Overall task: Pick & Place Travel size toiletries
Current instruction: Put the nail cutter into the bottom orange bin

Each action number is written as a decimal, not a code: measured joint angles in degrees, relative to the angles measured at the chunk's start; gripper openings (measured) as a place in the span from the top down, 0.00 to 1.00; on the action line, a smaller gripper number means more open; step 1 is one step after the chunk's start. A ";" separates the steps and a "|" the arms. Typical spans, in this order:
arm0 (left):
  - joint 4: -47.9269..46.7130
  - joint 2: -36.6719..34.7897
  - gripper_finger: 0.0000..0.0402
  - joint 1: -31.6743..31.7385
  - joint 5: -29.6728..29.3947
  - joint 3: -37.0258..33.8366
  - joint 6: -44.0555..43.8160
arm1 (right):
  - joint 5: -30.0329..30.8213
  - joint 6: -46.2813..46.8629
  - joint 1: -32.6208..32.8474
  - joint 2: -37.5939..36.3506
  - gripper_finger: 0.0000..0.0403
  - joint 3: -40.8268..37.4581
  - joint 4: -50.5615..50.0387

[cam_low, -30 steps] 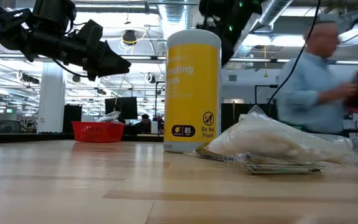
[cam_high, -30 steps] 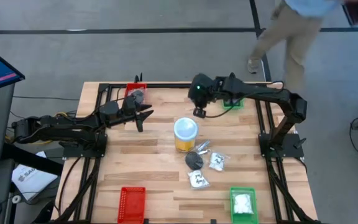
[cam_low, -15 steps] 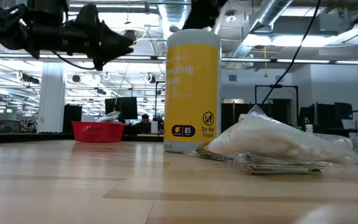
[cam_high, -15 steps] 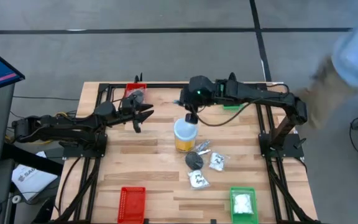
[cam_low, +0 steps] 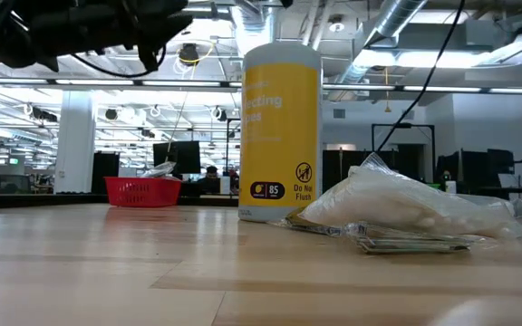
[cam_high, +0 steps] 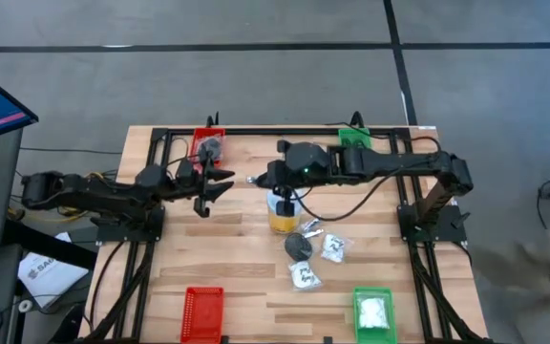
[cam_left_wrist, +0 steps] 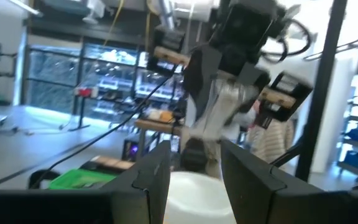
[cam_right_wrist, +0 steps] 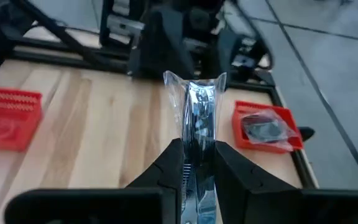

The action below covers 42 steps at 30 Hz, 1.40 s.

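Observation:
My right gripper [cam_high: 262,179] hangs above the table's middle, just left of the yellow jar [cam_high: 284,205], shut on a clear packet with silvery contents [cam_right_wrist: 197,112]. My left gripper [cam_high: 214,187] stands open a little to its left, facing it, with nothing between its fingers [cam_left_wrist: 156,180]. More travel size toiletries lie on the wood near the jar: a black roundish piece [cam_high: 299,246], two clear packets with white contents [cam_high: 333,248] [cam_high: 304,275] and a silvery bit [cam_high: 311,226]. My right gripper pinches the clear packet by its near end [cam_right_wrist: 197,148] between its two fingers. They come from the table's right, slanting a little downward. The packet stands edge-up, sticks out past the fingertips toward the left arm, and is clear of the table.
A red tray [cam_high: 208,145] with a dark item stands at the far left and a green tray [cam_high: 353,139] at the far right. At the near edge stand another red tray [cam_high: 202,312] and a green tray [cam_high: 373,298] holding a white packet.
My right gripper has swung from beside the far green tray toward the table's left, rising past the jar, with the packet still in its fingers. My left gripper has risen and tipped its fingers upward, swinging slightly toward the near edge.

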 joint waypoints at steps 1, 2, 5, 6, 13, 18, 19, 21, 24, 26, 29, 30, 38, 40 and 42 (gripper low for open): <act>0.49 0.00 0.67 -0.67 0.00 0.00 0.10 | 0.00 0.02 0.40 0.07 0.87 -0.06 0.02; 0.81 0.00 0.67 -1.39 -0.04 0.00 0.69 | 0.00 0.02 0.76 0.07 0.87 -0.09 0.77; 1.37 0.14 0.67 -3.47 -0.02 0.00 2.74 | 0.00 0.06 1.73 0.54 0.87 0.11 4.02; 2.05 0.40 0.67 -4.06 -0.02 0.00 3.01 | 0.00 0.06 2.11 0.75 0.87 0.06 4.60; 8.61 5.14 0.63 -6.89 -1.24 0.45 4.68 | 0.02 0.06 3.95 0.77 0.87 0.00 6.77; 9.63 11.19 0.55 -7.52 -1.57 4.29 5.58 | 0.02 0.07 4.85 0.81 0.87 0.00 7.60; 9.55 12.31 0.54 -7.70 -1.63 5.09 5.90 | 0.04 0.07 5.01 0.81 0.87 0.00 7.39; 9.80 14.62 0.51 -8.29 -1.60 6.77 7.73 | 0.03 0.07 5.04 0.81 0.87 0.00 6.64; 10.10 16.61 0.49 -9.31 -1.56 8.01 10.33 | 0.04 0.07 5.01 0.81 0.87 0.00 5.32; 10.55 17.09 0.47 -9.87 -1.57 8.22 11.24 | 0.09 0.50 5.01 0.81 0.87 0.00 4.10; 10.97 17.09 0.46 -10.35 -1.56 8.22 11.70 | 0.11 0.52 4.97 0.81 0.87 0.00 2.07; 10.96 17.02 0.46 -10.44 -1.55 8.22 11.71 | 0.11 0.53 4.97 0.81 0.87 0.00 1.44; 11.84 16.57 0.46 -10.85 -1.57 8.26 11.59 | 0.11 1.53 4.97 0.81 0.87 0.00 1.23; 12.19 16.57 0.46 -10.89 -1.53 8.26 11.58 | 0.11 1.54 4.97 0.81 0.87 0.00 1.38; 12.91 16.57 0.47 -10.89 -1.53 8.26 11.55 | 0.09 1.55 4.97 0.81 0.87 0.00 1.46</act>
